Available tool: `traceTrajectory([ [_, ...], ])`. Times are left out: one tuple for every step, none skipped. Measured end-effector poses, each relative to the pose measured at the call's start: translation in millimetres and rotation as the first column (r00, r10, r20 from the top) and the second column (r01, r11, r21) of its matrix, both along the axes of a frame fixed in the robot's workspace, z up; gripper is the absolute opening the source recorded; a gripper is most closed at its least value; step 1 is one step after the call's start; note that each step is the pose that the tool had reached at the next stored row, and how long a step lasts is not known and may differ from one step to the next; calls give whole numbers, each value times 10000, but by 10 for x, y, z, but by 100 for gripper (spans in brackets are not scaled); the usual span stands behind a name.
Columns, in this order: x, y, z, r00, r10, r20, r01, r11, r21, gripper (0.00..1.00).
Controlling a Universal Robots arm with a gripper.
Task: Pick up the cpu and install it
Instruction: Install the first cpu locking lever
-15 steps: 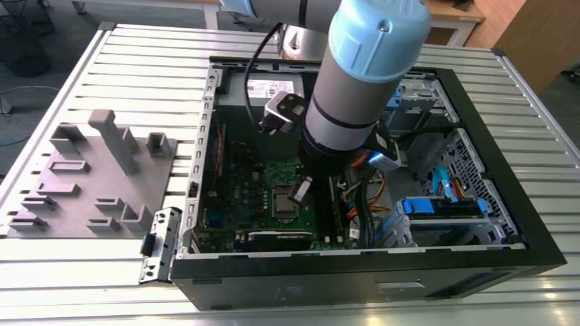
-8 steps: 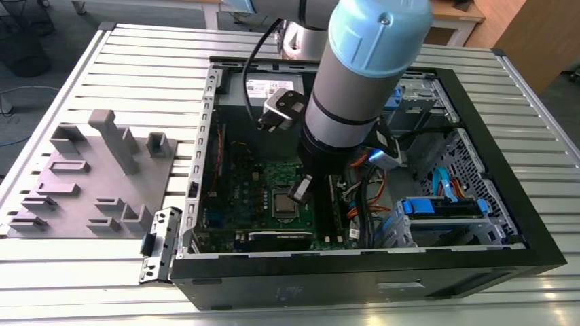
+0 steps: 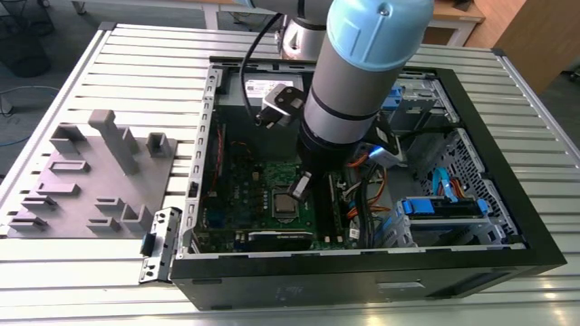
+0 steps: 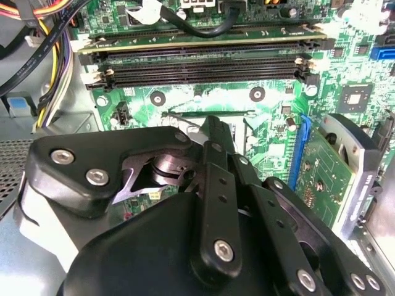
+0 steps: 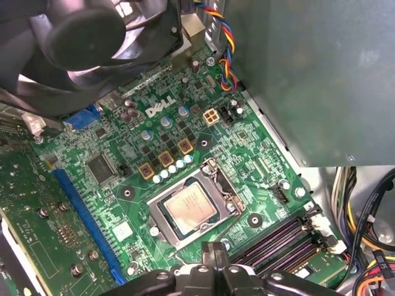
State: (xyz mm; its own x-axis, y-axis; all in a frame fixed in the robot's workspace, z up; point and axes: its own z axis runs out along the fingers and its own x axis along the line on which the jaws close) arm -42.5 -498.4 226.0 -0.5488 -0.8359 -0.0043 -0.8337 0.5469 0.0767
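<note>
Cpu [image 5: 190, 208] sits flat in the silver socket frame [image 5: 213, 179] on the green motherboard [image 5: 123, 179] in the first wrist view, its pale metal top showing. Your pincer [image 5: 213, 256] hangs just above the socket's edge, near the black memory slots [image 5: 278, 240]; its fingers are closed together, and nothing is seen in their hold. In the second wrist view its black linkage [image 4: 213, 203] blocks most of the socket.

In the exterior view the arm [image 3: 363, 81] reaches down into the open black computer case [image 3: 363, 272], ending over the socket [image 3: 285, 204]. The case lies on its side on your surface [image 3: 136, 68], a ribbed aluminium top of parallel slats. Toward the exterior view's left a grey moulded holder [image 3: 86, 176] with upright posts rests on those slats, just beside the case. Beyond the surface you see grey floor [image 3: 54, 27], a dark wire bin [image 3: 23, 47] and wooden furniture [image 3: 530, 34].
</note>
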Motion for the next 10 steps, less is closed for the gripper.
traceTrajectory([
  [-8, 0, 0, 10000, 0, 15, 0, 10000, 0, 11],
  [-19, 2, 0, 10000, 1, 35, 0, 10000, -1, 11],
  [-32, 4, 0, 10000, 1, 55, -1, 10000, -1, 11],
  [-44, 6, 1, 10000, 0, 77, 0, 10000, -2, 11],
  [-56, 8, 0, 10000, 0, 98, 0, 10000, -2, 11],
  [-66, 10, 0, 9999, 0, 117, 0, 10000, 0, 11],
  [-74, 11, -1, 9999, 0, 137, 0, 10000, 1, 11],
  [-77, 11, -1, 9999, -1, 159, 1, 10000, 1, 11],
  [-77, 11, -2, 9998, 0, 179, 0, 10000, 0, 11],
  [-78, 11, -4, 9998, 0, 202, 0, 10000, -3, 11],
])
